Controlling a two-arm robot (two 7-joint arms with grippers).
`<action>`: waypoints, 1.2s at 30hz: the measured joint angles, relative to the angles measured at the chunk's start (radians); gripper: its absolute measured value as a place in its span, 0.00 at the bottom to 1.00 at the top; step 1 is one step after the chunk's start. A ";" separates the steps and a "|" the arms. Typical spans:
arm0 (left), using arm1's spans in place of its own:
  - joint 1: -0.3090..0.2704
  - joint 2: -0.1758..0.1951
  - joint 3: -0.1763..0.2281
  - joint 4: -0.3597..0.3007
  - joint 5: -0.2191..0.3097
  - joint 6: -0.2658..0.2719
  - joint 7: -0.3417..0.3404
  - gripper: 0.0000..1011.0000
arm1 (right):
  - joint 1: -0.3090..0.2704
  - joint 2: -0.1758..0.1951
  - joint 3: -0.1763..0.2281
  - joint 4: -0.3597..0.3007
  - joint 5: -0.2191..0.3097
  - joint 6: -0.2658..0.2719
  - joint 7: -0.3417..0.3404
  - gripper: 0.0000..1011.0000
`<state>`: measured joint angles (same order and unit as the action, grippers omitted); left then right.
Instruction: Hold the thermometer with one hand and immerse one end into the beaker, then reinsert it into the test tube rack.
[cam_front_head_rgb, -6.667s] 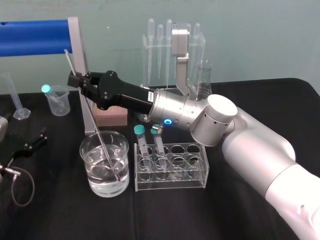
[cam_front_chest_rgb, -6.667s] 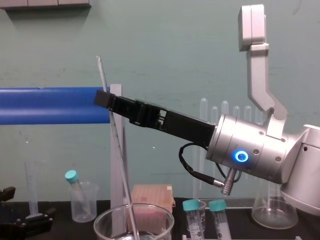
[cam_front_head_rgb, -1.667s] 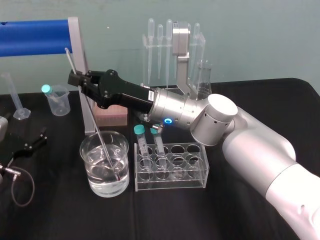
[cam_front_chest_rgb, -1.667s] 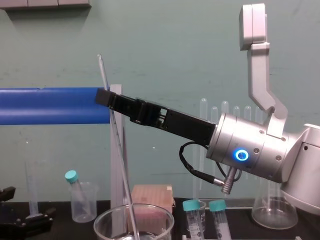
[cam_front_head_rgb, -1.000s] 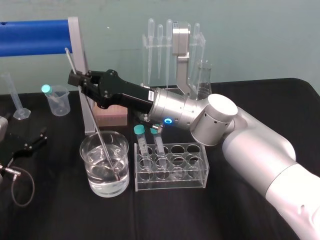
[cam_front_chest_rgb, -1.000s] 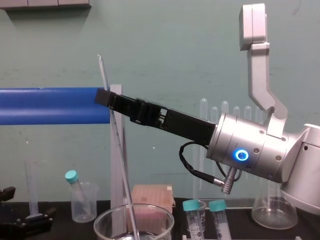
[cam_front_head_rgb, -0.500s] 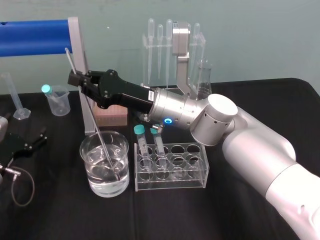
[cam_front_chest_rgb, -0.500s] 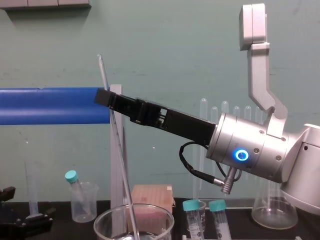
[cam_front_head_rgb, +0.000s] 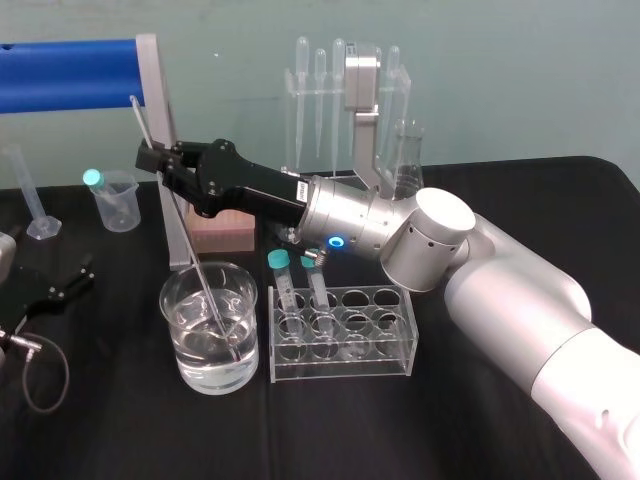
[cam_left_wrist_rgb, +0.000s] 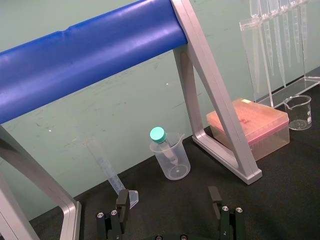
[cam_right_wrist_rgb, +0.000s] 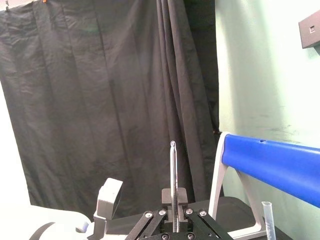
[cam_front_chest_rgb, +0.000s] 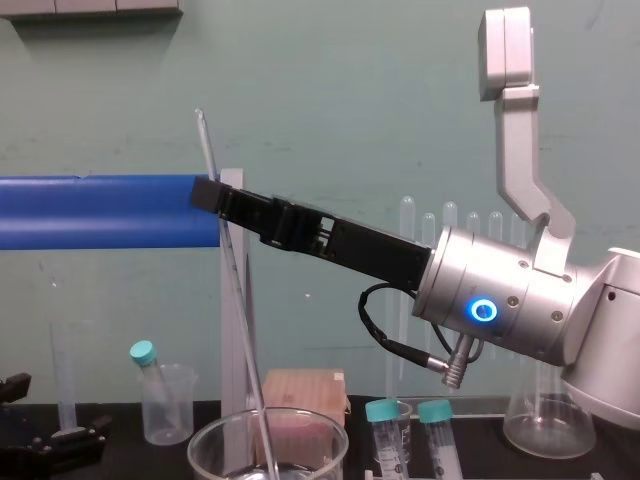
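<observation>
Right gripper (cam_front_head_rgb: 160, 160), upper left, clamps the thermometer (cam_front_head_rgb: 185, 228), tip in the beaker (cam_front_head_rgb: 190, 370); best withdraw along its slant, clear of the rim; left gripper (cam_front_head_rgb: 68, 280) rests spread, lower left.

1. No word, number or brand can be read anywhere.
2. A small white sticker (cam_front_head_rgb: 297, 190) sits on the black link (cam_front_head_rgb: 250, 190) of the right arm (cam_front_head_rgb: 430, 240). Its print is too small to make out.
3. The graduated cylinder (cam_left_wrist_rgb: 107, 167) carries faint scale marks, with no legible figures.
4. The thermometer (cam_front_chest_rgb: 235, 300) shows no readable figures either.
</observation>
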<state>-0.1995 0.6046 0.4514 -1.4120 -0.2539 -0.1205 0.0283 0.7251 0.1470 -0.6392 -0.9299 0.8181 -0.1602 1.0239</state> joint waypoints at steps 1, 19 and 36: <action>0.000 0.000 0.000 0.000 0.000 0.000 0.000 1.00 | 0.000 0.000 0.000 0.000 0.000 0.000 0.000 0.06; 0.000 0.000 0.000 0.000 0.000 0.000 0.000 1.00 | -0.030 0.012 0.046 -0.078 0.034 -0.037 0.022 0.06; 0.000 0.000 0.000 0.000 0.000 0.000 0.000 1.00 | -0.034 0.094 0.120 -0.305 0.105 -0.090 0.026 0.06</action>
<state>-0.1996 0.6047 0.4513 -1.4120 -0.2539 -0.1205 0.0283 0.6914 0.2408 -0.5195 -1.2348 0.9235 -0.2498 1.0501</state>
